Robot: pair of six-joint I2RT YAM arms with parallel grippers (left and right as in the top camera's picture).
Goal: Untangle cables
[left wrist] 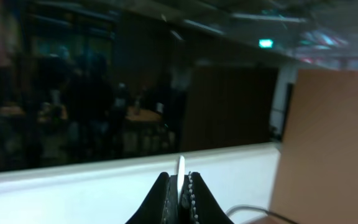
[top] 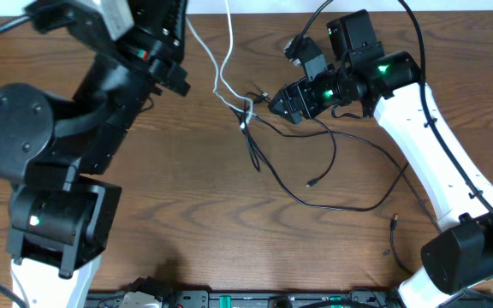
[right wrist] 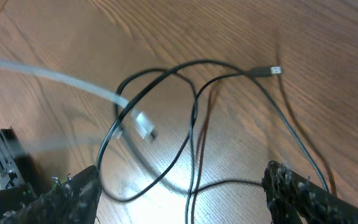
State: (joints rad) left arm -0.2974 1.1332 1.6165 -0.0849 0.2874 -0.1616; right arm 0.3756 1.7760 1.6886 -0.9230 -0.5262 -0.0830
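Knotted near the far middle of the table (top: 169, 222): black cables (right wrist: 194, 118) looped over one another, crossed by the white cable (top: 231, 38) at a tight tangle (top: 246, 115). Slack black loops spread toward the table's near right side, one small plug (right wrist: 276, 71) lying free on the wood. High off to the left, left claw (left wrist: 180, 182) clamped shut on a white sliver, by the look the white cable's end. Low over the loops, right claw (right wrist: 185, 199) spread wide, holding nothing. Likely trouble from here: a hard pull on the left cinching the knot tighter or dragging the whole bundle. Also a close on the right catching two black strands at once instead of one, or the white cable slipping out of so thin a pinch.
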